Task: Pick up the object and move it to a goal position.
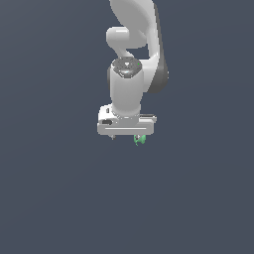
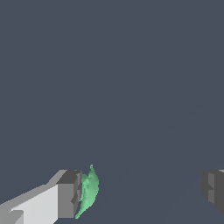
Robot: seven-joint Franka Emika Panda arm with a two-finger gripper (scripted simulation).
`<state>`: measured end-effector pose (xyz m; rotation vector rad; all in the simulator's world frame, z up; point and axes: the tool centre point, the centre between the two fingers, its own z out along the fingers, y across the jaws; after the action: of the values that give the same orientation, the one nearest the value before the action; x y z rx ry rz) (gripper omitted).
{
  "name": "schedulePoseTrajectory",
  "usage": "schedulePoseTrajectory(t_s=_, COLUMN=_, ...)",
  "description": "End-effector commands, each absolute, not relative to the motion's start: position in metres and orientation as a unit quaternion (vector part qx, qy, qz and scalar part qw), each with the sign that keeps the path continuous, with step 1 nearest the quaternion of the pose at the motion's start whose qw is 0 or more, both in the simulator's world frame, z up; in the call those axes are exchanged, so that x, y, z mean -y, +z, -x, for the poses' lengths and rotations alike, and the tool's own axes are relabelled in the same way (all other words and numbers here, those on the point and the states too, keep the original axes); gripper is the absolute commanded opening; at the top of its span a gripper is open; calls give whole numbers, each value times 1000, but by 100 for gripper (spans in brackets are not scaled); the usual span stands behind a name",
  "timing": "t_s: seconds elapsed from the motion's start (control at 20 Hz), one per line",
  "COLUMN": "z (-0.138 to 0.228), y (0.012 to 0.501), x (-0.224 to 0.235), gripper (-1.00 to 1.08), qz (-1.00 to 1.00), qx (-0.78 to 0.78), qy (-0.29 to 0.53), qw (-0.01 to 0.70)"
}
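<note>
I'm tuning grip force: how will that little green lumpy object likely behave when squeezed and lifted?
The green object looks thin and irregular, so it probably seats unevenly and may twist. It sits against one finger of the open gripper, so closing may push it sideways. Being tiny, it's likely light.

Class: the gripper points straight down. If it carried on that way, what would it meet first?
Probably only the bare grey floor: the gripper is open, and the green object sits against one finger, not clearly beneath. Depth is unclear.
</note>
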<state>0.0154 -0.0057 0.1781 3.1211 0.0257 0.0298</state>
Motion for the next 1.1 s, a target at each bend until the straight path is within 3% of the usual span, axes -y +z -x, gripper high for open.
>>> schedulePoseTrajectory(t_s=0.0, z=-15, y=178, x=6, gripper=100, qz=-1000, qx=-8, qy=10, qw=10)
schedulePoseTrajectory(t_s=1.05, z=-8, y=168, x=4, gripper=100, qz=-1000, qx=-8, qy=3, qw=10)
